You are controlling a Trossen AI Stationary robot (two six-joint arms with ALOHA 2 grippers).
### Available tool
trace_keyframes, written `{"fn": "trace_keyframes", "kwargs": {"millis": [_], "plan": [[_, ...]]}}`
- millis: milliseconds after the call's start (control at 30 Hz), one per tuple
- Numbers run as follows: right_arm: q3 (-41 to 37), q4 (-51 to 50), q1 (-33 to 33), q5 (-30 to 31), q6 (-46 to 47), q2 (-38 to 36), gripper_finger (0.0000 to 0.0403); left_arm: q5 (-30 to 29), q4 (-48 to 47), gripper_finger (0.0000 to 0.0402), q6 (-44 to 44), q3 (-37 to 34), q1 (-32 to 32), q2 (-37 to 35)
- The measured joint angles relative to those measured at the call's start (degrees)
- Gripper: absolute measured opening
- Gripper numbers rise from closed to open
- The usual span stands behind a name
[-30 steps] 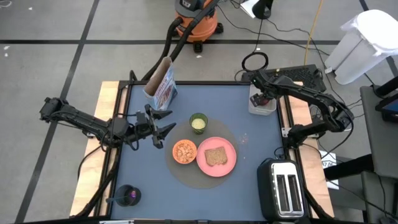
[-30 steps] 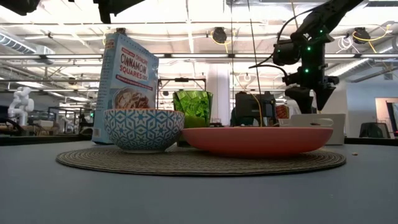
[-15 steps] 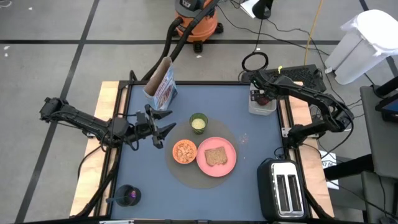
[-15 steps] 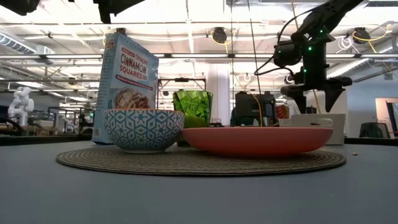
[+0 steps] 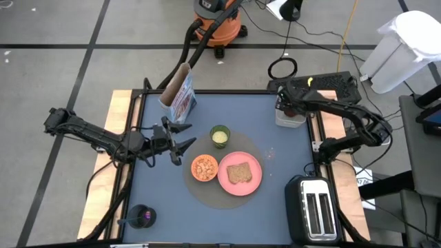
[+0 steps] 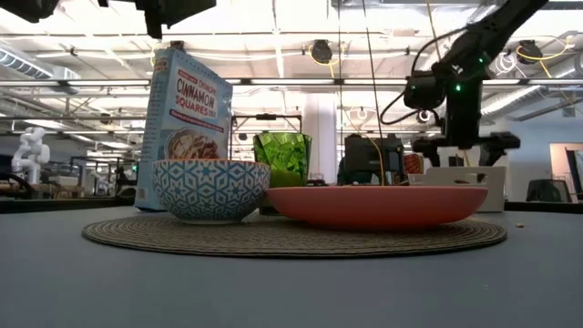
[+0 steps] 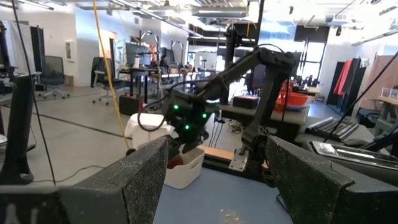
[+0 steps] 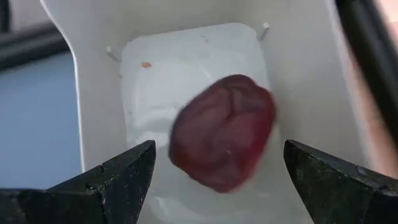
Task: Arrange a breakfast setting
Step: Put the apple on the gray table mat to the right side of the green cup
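Swinging over the far right corner of the counter (image 5: 275,172), our right claw (image 8: 217,171) has turned since a second ago: in the low view its fingers pointed down then, and now they spread level above the white plastic bin (image 5: 290,116). We take this as the line-up for picking the fruit, so the last piece of the setting is about to be fetched.

Nearest to us on the round woven mat (image 5: 262,155) the places are already filled: the small orange bowl with the blue patterned outside (image 5: 204,167) holds cereal, the round pink plate (image 5: 240,172) carries the brown toast slice (image 5: 239,173), and the small green cup (image 5: 220,136) stands just behind them. Beyond the mat the blue cereal box (image 5: 180,96) stands upright. The purple-teal spoon (image 5: 142,218) sits in a dark cup at the near left corner, well apart from the mat.

Our left claw (image 5: 180,145) hangs released beside the bowl, holding nothing.

Farthest off, the right claw is spread wide, both fingers clear of the dark-red fruit (image 8: 222,130), which lies on the floor of the bin between them. Nothing is gripped yet.
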Motion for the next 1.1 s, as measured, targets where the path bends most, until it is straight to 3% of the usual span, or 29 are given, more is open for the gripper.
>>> {"fn": "trace_keyframes", "kwargs": {"millis": [200,867,1100], "plan": [[-5.4,11.3,-0.1,0.1,5.0,-0.2,0.0350,0.0,-0.2,0.0278,0.0,0.0,0.0,0.0],[-8.3,11.1,-0.5,1.4,8.3,-0.2,0.0348,0.0,-0.2,0.0278,0.1,0.0,0.0,0.0],[-8.3,11.0,-0.5,1.4,8.3,-0.2,0.0305,0.0,-0.2,0.0278,0.1,0.0,0.0,0.0]]}}
